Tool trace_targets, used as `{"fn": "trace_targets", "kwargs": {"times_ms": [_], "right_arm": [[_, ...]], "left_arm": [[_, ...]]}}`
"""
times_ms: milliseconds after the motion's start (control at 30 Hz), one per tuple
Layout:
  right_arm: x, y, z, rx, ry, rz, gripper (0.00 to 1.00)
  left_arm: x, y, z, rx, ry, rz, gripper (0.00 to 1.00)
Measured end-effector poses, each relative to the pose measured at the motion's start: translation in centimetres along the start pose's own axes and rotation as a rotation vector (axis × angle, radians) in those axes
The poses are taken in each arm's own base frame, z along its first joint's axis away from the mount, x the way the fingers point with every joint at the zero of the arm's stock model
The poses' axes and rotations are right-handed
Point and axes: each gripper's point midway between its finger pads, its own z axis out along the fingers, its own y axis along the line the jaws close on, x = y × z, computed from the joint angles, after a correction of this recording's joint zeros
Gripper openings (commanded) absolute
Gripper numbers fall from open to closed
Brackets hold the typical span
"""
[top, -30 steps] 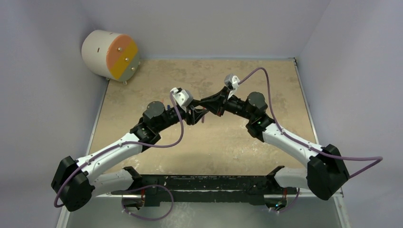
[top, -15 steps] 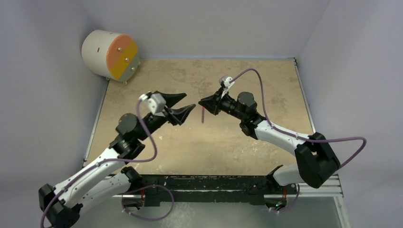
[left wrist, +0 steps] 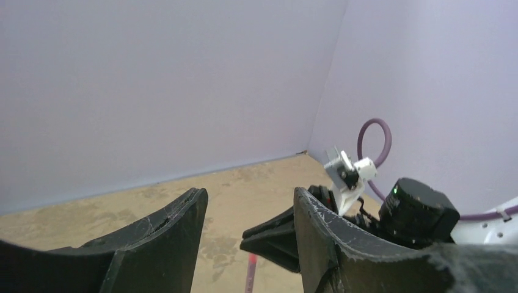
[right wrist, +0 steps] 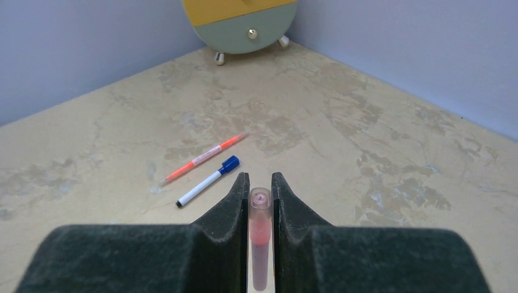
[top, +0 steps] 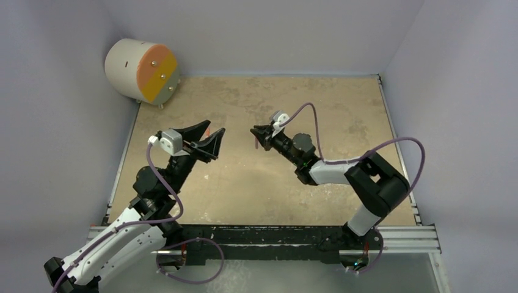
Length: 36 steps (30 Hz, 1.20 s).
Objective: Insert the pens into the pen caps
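My right gripper is shut on the pinkish-mauve pen, which stands upright between the pads with a pinkish-red cap on its upper end. In the top view the right gripper holds this pen hanging above the table centre. My left gripper is open and empty, just left of it and facing it. It also shows in the left wrist view, with the pen beyond. The orange-red pen and the white pen, a dark blue cap on its end, lie side by side on the table.
A cream drum with an orange and yellow face stands in the far left corner and shows in the right wrist view. Lilac walls enclose the tan table. A black rail runs along the near edge.
The two grippers were together at the table centre and have drawn apart. My left arm has pulled back to the left with open jaws. My right gripper keeps the pen and has moved lower.
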Motion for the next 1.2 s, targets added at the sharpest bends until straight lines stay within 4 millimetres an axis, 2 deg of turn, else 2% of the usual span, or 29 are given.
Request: {"fn": "trace_targets", "kwargs": {"times_ms": [133,300,400,533,667,767,900,1033,1200], "right_arm": [[2.1,0.1,1.2,0.066,-0.005,-0.129,0.00],[2.7,-1.6,1.4,0.183,-0.031,-0.225,0.00],[1.7,-2.5,1.5,0.229,-0.062,-0.252,0.00],[-0.4,-2.5,2.3,0.238,-0.120,-0.263,0.00],[-0.9,-2.3,2.5,0.234,-0.148,-0.225,0.00],[0.9,-2.2,2.8,0.229,-0.140,-0.174,0.00],[8.2,-2.4,2.9,0.220,-0.026,-0.117,0.00],[8.5,-2.5,4.2,0.221,-0.066,-0.085,0.00],[7.9,-2.5,3.9,0.222,-0.040,-0.064,0.00]], "left_arm": [[0.1,0.6,0.0,-0.036,0.002,-0.005,0.53],[0.2,0.9,0.0,-0.054,0.006,-0.004,0.53],[0.6,1.1,0.1,-0.062,0.015,-0.001,0.53],[1.2,1.2,0.3,-0.069,0.032,0.002,0.53],[1.4,1.3,0.3,-0.073,0.037,0.003,0.53],[1.4,1.4,0.2,-0.082,0.035,0.003,0.54],[1.4,1.7,0.0,-0.095,0.031,0.003,0.54],[1.3,1.9,-0.3,-0.103,0.023,0.002,0.54],[1.1,1.9,-0.3,-0.105,0.017,0.001,0.54]]}}
